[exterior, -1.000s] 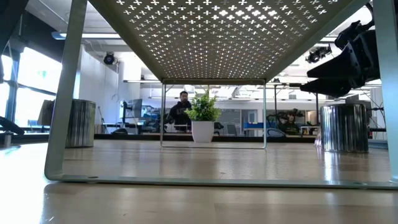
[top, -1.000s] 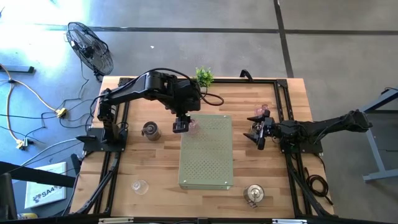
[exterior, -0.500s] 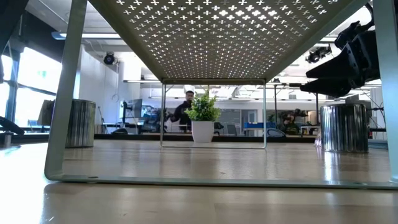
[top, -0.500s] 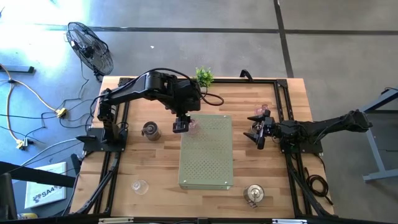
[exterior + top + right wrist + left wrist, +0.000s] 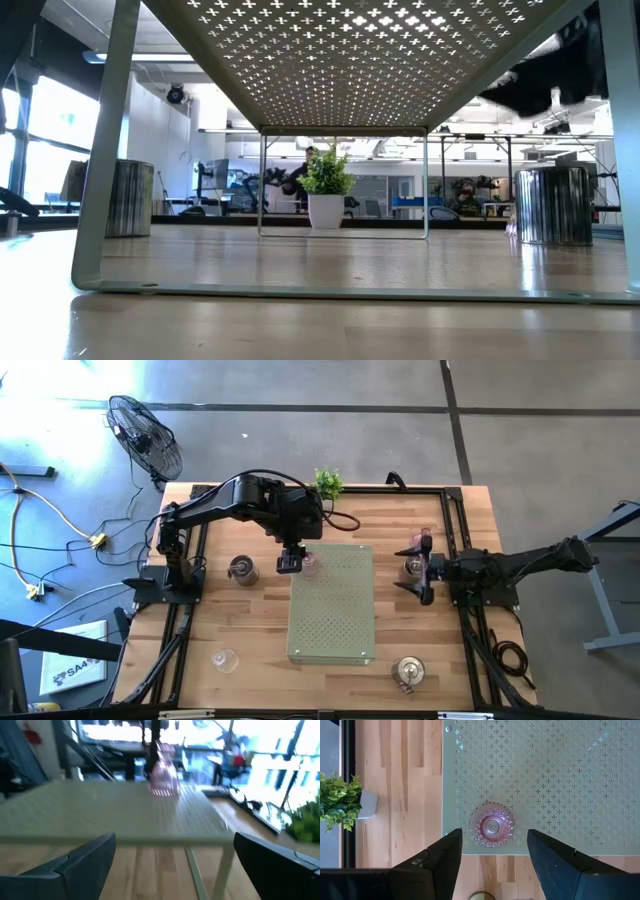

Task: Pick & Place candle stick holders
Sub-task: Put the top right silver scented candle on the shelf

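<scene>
Above pink holder on rack (near its corner): left gripper released; right gripper spread wide, nothing grasped.

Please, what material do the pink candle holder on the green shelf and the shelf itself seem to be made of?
The pink candle holder looks like pressed glass: translucent, with a beaded, scalloped rim that catches light. The green shelf looks like painted sheet metal with a matte finish: thin, flat and punched all over with small cross-shaped holes. Neither can be confirmed by sight alone.
</scene>
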Available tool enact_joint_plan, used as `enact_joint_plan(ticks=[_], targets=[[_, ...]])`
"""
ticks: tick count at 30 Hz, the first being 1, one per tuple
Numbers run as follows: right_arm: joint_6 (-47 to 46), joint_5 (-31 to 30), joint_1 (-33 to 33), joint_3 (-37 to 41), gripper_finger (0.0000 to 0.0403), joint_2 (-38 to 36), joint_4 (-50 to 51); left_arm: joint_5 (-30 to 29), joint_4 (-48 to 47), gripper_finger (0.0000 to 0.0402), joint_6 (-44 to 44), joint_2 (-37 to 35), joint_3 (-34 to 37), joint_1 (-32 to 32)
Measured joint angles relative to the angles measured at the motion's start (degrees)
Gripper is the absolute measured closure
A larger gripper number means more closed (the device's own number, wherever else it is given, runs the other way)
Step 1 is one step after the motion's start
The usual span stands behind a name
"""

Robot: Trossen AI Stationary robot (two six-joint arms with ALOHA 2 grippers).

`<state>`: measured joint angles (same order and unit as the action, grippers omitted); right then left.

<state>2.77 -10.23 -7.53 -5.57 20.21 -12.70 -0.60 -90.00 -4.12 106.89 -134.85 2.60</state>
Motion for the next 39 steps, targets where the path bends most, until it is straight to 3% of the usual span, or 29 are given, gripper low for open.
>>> enact_joint_plan(ticks=[5, 12, 20, 28, 33, 39], targets=[[2.4, 3.8, 0.0, -6.6, 0.0004, 0.1, 7.9, 0.0, 0.0, 0.0181, 2.8, 0.0, 0.0, 0.0], [-1.1, -1.1, 0.0, -23.7, 0.0004, 3.7, 33.9, 0.0, 0.0, 0.0181, 4.0, -1.0, 0.1, 0.0], [-8.5, -5.9, 0.0, -41.6, 0.0004, 17.3, 56.5, 0.0, 0.0, 0.0181, 4.4, -2.8, 0.1, 0.0], [-22.4, -8.0, 0.1, -56.8, 0.0004, 33.8, 80.4, 0.0, 0.0, 0.0181, 4.4, -2.8, 0.1, 0.0], [-32.8, -5.0, 1.5, -63.9, 0.0004, 42.6, 93.5, 0.0, 0.0, 0.0181, 4.4, -2.8, 0.1, 0.0], [-38.6, 2.1, 5.3, -67.5, 0.0004, 48.1, 97.3, 0.0, 0.0, 0.0181, 4.4, -2.8, 0.1, 0.0]])
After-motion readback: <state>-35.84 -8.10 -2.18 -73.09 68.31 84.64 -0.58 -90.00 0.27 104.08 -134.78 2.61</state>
